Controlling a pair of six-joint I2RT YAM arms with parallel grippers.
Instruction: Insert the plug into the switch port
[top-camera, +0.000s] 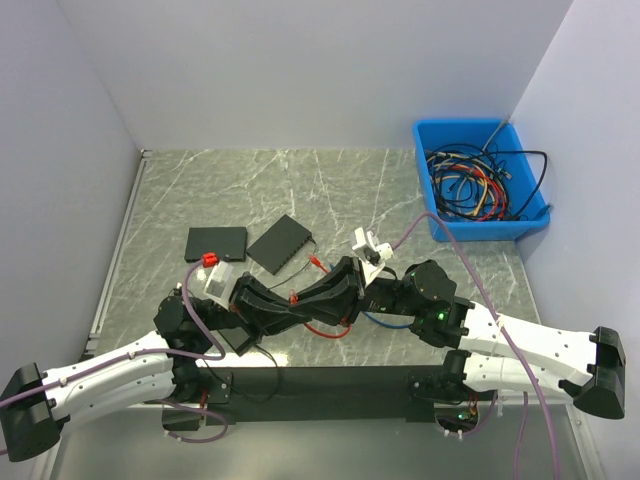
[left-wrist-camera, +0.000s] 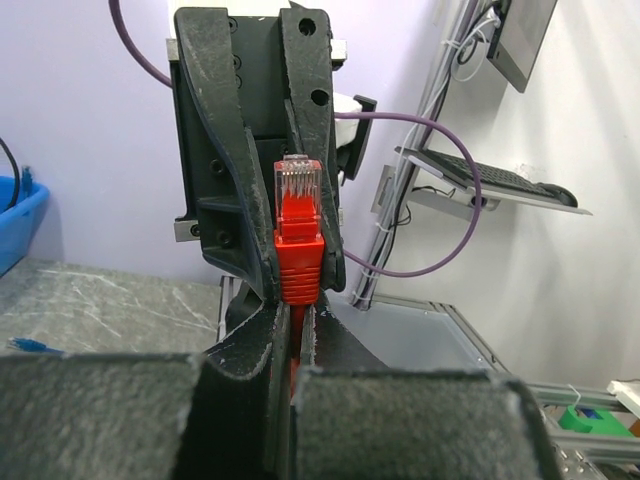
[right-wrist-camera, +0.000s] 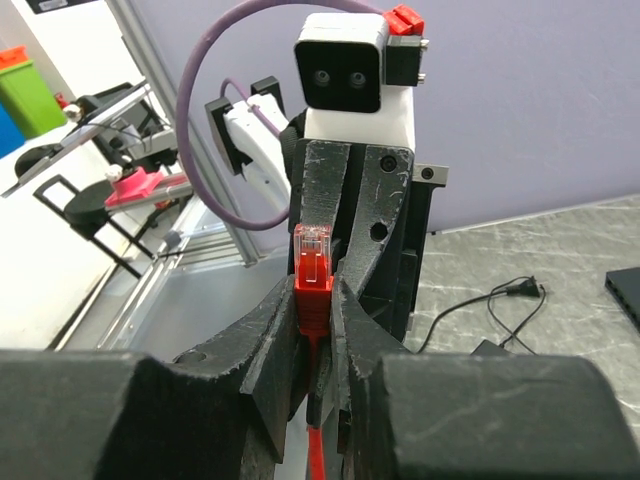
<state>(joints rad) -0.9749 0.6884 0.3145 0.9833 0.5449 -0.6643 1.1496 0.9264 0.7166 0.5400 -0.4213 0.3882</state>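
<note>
The plug (right-wrist-camera: 312, 250) has a clear tip and a red boot on a red cable (top-camera: 330, 330). It stands upright between both grippers, which meet tip to tip above the table's near middle. My right gripper (right-wrist-camera: 314, 300) is shut on the red boot. It also shows in the top view (top-camera: 325, 292). My left gripper (left-wrist-camera: 290, 350) is shut on the red cable just below the boot (left-wrist-camera: 298, 255). It also shows in the top view (top-camera: 300, 302). The switch, a flat black box (top-camera: 283, 243), lies on the table behind them. Its ports do not show.
A second flat black box (top-camera: 216, 243) lies left of the switch. A blue bin (top-camera: 436, 222) full of cables stands at the back right. A blue cable (top-camera: 385, 322) and a thin black wire (right-wrist-camera: 500, 300) lie on the marble table (top-camera: 330, 190).
</note>
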